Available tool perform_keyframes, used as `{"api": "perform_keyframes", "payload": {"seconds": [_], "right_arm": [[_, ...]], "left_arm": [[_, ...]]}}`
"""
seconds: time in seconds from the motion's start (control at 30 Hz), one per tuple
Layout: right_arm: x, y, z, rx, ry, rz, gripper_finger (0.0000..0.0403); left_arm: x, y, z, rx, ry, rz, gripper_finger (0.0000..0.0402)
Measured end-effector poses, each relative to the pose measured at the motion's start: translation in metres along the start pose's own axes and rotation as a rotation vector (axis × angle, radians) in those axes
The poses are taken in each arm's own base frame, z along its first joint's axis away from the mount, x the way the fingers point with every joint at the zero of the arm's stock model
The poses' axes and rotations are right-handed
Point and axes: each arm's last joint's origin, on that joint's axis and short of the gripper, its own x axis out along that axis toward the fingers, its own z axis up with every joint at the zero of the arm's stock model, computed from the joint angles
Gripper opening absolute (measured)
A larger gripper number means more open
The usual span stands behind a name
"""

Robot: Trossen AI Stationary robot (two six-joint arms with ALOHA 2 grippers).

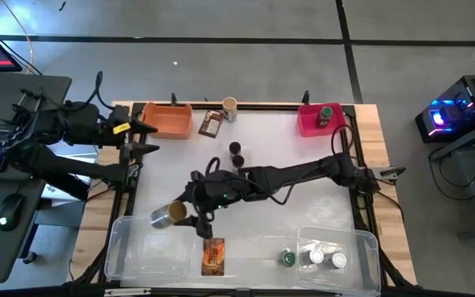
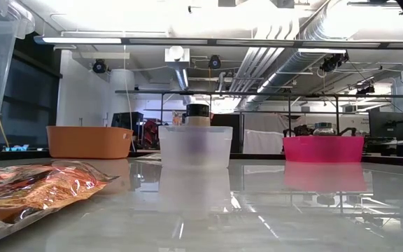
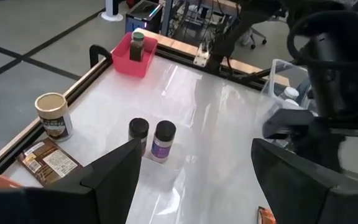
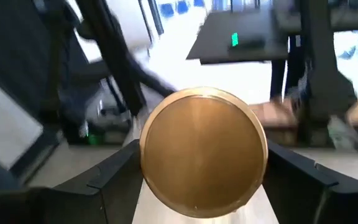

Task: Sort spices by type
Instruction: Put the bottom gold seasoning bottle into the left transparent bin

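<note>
My right gripper (image 1: 190,211) reaches across to the table's near left and is shut on a jar with a gold cap (image 1: 170,216). My left gripper (image 1: 145,137) waits open beside the orange bin (image 1: 168,120), touching nothing. A tan-capped jar (image 1: 230,108) and a brown packet (image 1: 211,124) sit by the far edge. Two dark-capped jars (image 3: 138,132) (image 3: 164,135) stand mid-table. A green-capped jar (image 1: 326,115) stands in the pink bin (image 1: 310,124). An orange packet (image 1: 213,256) lies flat near the front. One green-capped jar (image 1: 288,259) stands just left of the right clear tub, and two white-capped jars (image 1: 316,257) are in it. My right gripper pinches the jar between its two fingers (image 4: 114,177), one on each side of its round body. The gold cap (image 4: 204,152) faces back toward the wrist. The fingers come level from the table's right. The jar lies on its side, its grey end (image 1: 162,218) pointing left.
A large clear tub (image 1: 138,247) sits at the near left, just below the held jar. A small clear tub (image 2: 194,147) stands by the dark-capped jars. A black rail (image 1: 246,105) runs along the far edge. Bare tabletop lies between the dark jars and the pink bin.
</note>
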Motion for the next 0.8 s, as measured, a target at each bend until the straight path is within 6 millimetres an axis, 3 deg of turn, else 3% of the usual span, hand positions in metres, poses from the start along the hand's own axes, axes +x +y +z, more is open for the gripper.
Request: {"api": "perform_keyframes", "payload": {"seconds": [0.33, 0.8], "right_arm": [[-0.001, 0.018, -0.013, -0.006, 0.131, 0.099, 0.0275], [0.033, 0.011, -0.041, 0.003, 0.132, 0.113, 0.0275]], "left_arm": [[0.009, -0.002, 0.001, 0.013, 0.031, 0.009, 0.029], [0.015, -0.001, -0.003, -0.037, 0.102, 0.032, 0.029]]}}
